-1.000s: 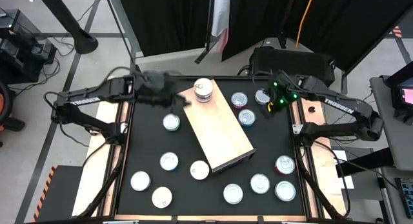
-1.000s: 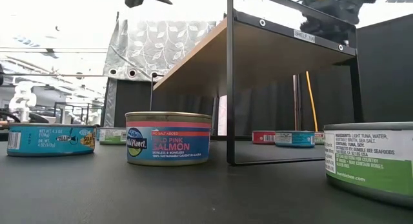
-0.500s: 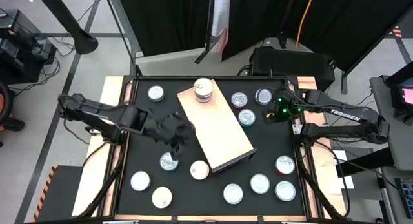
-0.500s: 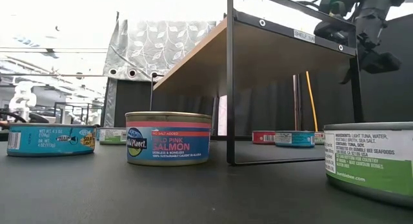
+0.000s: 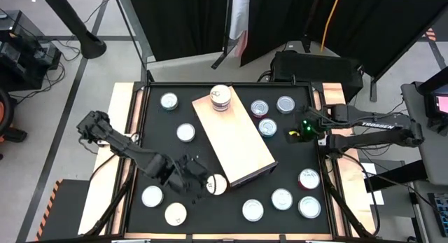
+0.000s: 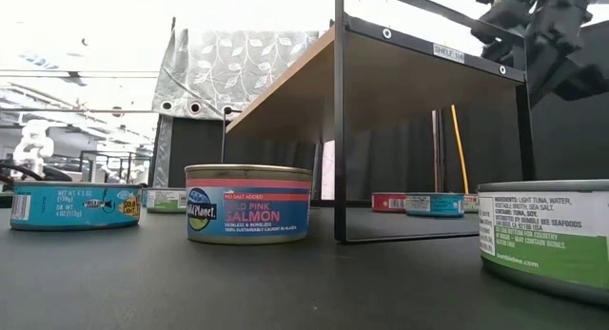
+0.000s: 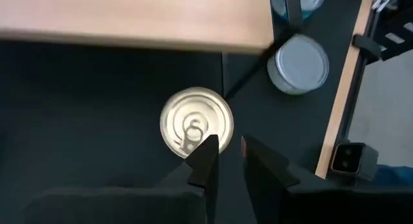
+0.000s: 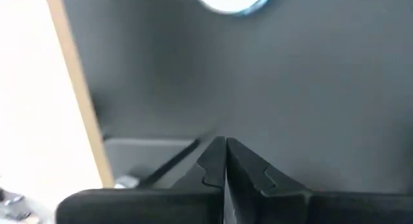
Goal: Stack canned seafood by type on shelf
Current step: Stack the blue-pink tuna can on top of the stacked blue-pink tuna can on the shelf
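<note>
The shelf (image 5: 234,138) is a pale wood board on a black frame (image 6: 339,130), lying slantwise mid-table. A small stack of tins (image 5: 220,97) stands on its far end. Other tins of the canned seafood stand on their bases around the black tabletop. My left gripper (image 5: 201,183) hovers at the shelf's near left corner, above and beside a pull-tab tin (image 7: 197,121). Its fingers (image 7: 229,146) stand a narrow gap apart with nothing between them. My right gripper (image 5: 297,131) is shut (image 8: 226,153) over bare tabletop right of the shelf.
Tins stand at the far left (image 5: 169,101), left of the shelf (image 5: 185,132), right of it (image 5: 267,127) and along the near edge (image 5: 253,210). In the low view a pink salmon tin (image 6: 249,203), a blue one (image 6: 74,205) and a green one (image 6: 547,235) stand nearest.
My left gripper has swept from the shelf's far left end toward the table's near edge and downward, ending by the tin at the shelf's near left corner. My right gripper has drifted toward the near edge and rolled. No tin has moved.
</note>
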`<state>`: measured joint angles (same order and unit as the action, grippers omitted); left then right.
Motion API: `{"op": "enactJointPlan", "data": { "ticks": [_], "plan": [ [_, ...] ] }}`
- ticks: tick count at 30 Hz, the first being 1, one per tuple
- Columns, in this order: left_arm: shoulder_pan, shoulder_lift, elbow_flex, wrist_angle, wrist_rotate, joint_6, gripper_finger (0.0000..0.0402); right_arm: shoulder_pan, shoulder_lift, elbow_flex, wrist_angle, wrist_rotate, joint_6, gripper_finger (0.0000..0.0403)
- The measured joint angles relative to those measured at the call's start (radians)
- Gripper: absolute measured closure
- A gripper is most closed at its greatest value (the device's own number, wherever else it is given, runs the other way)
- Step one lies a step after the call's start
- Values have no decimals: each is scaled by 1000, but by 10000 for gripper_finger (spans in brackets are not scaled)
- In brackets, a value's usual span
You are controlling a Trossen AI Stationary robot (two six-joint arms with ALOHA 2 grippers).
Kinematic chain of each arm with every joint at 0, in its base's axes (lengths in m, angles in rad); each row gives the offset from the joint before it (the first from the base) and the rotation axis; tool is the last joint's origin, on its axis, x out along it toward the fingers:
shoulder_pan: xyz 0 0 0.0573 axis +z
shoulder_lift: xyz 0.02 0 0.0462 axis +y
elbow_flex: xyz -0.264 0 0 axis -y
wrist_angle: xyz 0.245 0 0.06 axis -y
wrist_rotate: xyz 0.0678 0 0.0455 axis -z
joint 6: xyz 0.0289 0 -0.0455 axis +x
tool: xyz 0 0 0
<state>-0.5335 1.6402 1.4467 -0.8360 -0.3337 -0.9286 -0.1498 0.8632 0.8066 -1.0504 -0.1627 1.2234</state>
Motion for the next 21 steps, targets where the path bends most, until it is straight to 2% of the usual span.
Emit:
{"op": "enactJointPlan", "data": {
  "ticks": [6,11,15,21],
  "plan": [
    [-50,90,0,46,-89,-10,351,238,-23,0,15,18,228,399],
    [-54,200,0,145,-127,23,371,411,-18,0,100,100,383,399],
    [-56,283,0,184,-171,73,396,525,-15,0,191,181,474,399],
    [-77,329,0,191,-191,41,399,667,3,0,279,257,569,399]
  ]
}}
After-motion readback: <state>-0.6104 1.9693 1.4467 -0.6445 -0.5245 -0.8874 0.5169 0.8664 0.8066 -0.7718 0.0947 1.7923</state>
